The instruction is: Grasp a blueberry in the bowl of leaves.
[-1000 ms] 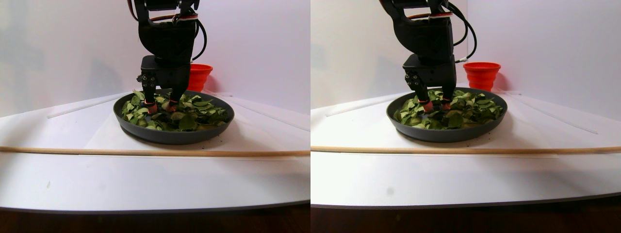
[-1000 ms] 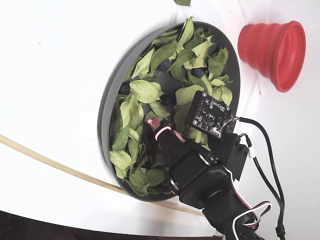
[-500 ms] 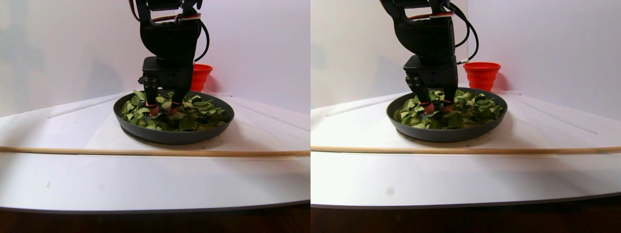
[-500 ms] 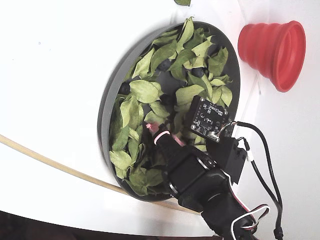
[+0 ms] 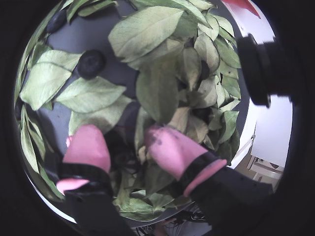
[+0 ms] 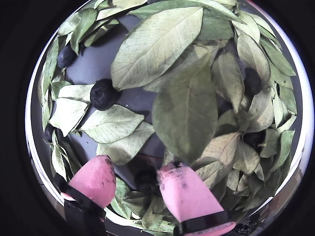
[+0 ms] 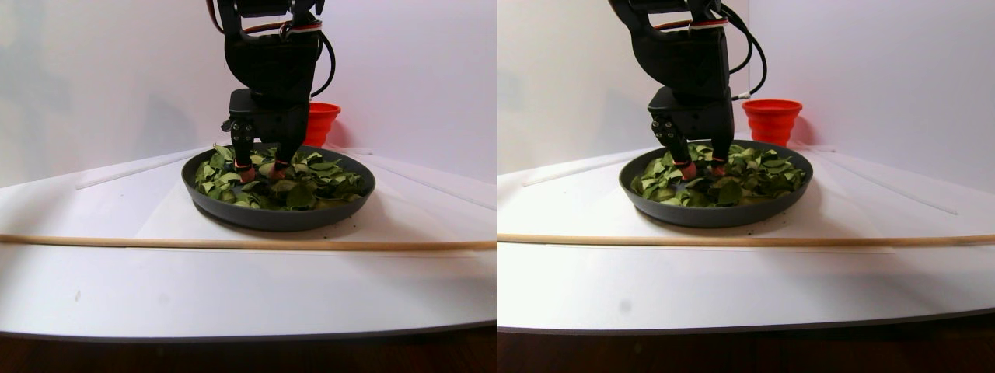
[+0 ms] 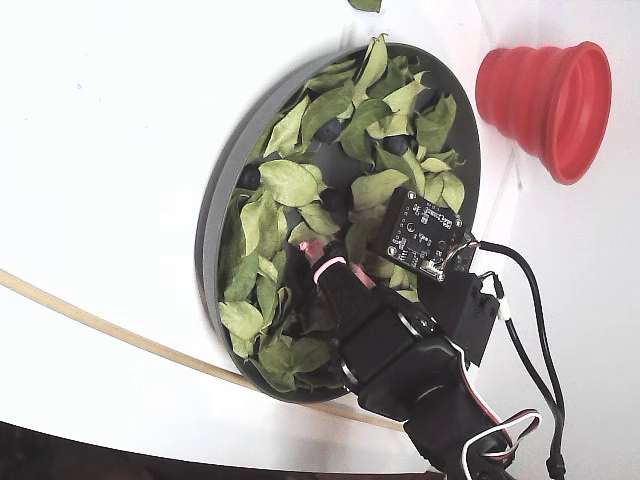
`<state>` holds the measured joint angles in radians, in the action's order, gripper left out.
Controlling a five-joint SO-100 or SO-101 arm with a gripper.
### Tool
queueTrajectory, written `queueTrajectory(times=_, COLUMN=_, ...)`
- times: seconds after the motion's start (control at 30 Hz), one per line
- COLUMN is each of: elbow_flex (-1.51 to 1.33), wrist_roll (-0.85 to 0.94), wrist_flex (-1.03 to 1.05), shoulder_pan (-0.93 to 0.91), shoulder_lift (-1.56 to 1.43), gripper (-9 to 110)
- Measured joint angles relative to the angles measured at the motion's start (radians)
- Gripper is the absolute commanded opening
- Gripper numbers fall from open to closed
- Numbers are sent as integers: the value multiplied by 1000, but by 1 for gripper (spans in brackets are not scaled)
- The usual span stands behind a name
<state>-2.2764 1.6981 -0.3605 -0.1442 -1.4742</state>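
Observation:
The dark grey bowl (image 8: 215, 230) holds a loose pile of green leaves (image 8: 288, 183) with dark blueberries among them. My gripper (image 6: 138, 169) has pink fingertips and is open, lowered into the leaves near the bowl's middle in the fixed view (image 8: 318, 255). A blueberry (image 6: 147, 179) lies low between the fingertips, close to the right finger (image 6: 184, 191) and partly under leaves. It shows only as a dark patch in a wrist view (image 5: 123, 147). Another blueberry (image 6: 103, 93) lies uncovered on the bowl floor ahead of the left finger. It also shows in a wrist view (image 5: 91, 63).
A red ribbed cup (image 8: 545, 95) stands beside the bowl, behind it in the stereo pair view (image 7: 320, 120). A thin wooden stick (image 7: 233, 243) lies across the white table in front of the bowl. More blueberries (image 6: 65, 56) sit near the bowl's rim.

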Motion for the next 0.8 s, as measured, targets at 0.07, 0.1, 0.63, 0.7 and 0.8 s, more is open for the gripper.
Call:
queueTrajectory(times=0.07, elbow_flex=-11, wrist_roll=0, wrist_flex=0, shoulder_pan=0, shoulder_lift=0, gripper=17)
queueTrajectory(times=0.1, elbow_flex=-14, wrist_roll=0, wrist_flex=0, shoulder_pan=0, shoulder_lift=0, gripper=17)
queueTrajectory(times=0.63, elbow_flex=-12, wrist_roll=6, wrist_flex=-28, shoulder_pan=-17, shoulder_lift=63, gripper=17)
queueTrajectory(times=0.7, elbow_flex=-8, wrist_roll=6, wrist_flex=-28, shoulder_pan=-17, shoulder_lift=67, gripper=17)
queueTrajectory(times=0.8, elbow_flex=-3, wrist_roll=-9, wrist_flex=-28, shoulder_pan=-17, shoulder_lift=67, gripper=17)
